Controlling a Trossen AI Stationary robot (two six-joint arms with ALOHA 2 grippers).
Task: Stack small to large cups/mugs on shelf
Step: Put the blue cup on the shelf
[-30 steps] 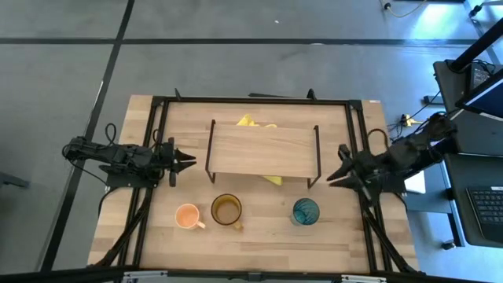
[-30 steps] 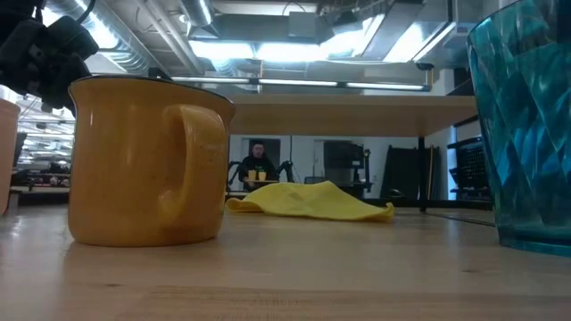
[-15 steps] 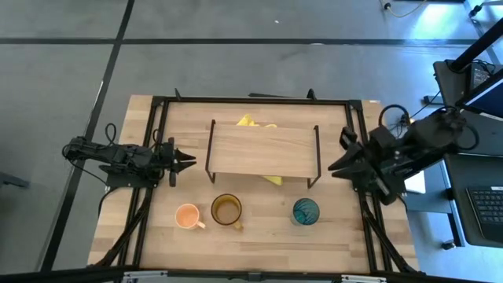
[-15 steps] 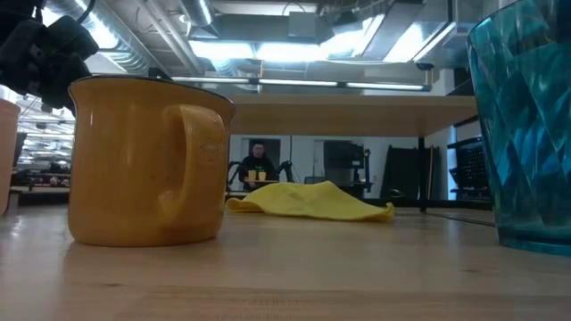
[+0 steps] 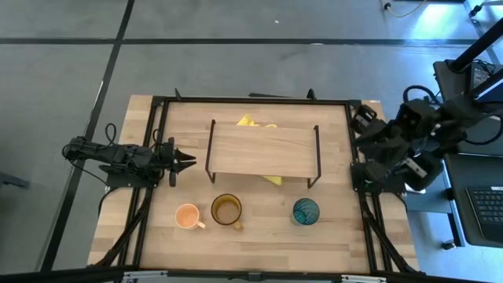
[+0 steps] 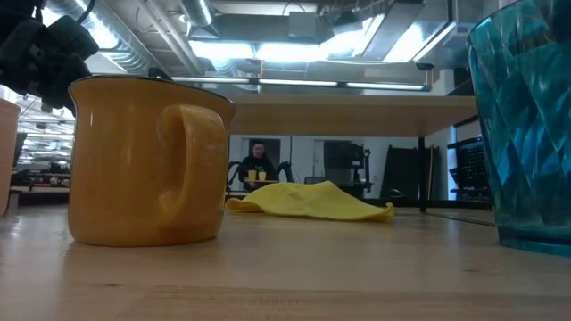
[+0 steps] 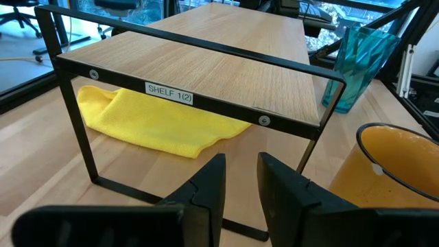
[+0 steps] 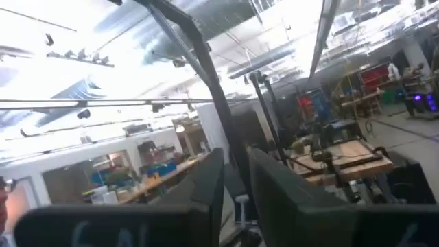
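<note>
Three cups stand in a row on the table, near its front edge: the small orange mug (image 5: 187,215), the amber mug (image 5: 226,210) and the teal ribbed tumbler (image 5: 306,211). The wooden shelf (image 5: 263,151) stands behind them on black wire legs, its top bare. My left gripper (image 5: 185,159) is slightly open and empty, left of the shelf and pointing at it; its wrist view shows the shelf (image 7: 192,68), the tumbler (image 7: 357,65) and the amber mug (image 7: 391,165). My right gripper (image 5: 360,169) is slightly open and empty, raised at the table's right edge.
A yellow cloth (image 5: 273,180) lies on the table under the shelf and shows behind it too (image 5: 250,122). A black frame (image 5: 157,141) runs around the tabletop. The low view shows the amber mug (image 6: 147,160) and the tumbler (image 6: 526,125) close up.
My right gripper has risen and drawn back from beside the shelf toward the table's right edge, tipping upward. My left gripper and the cups have kept still.
</note>
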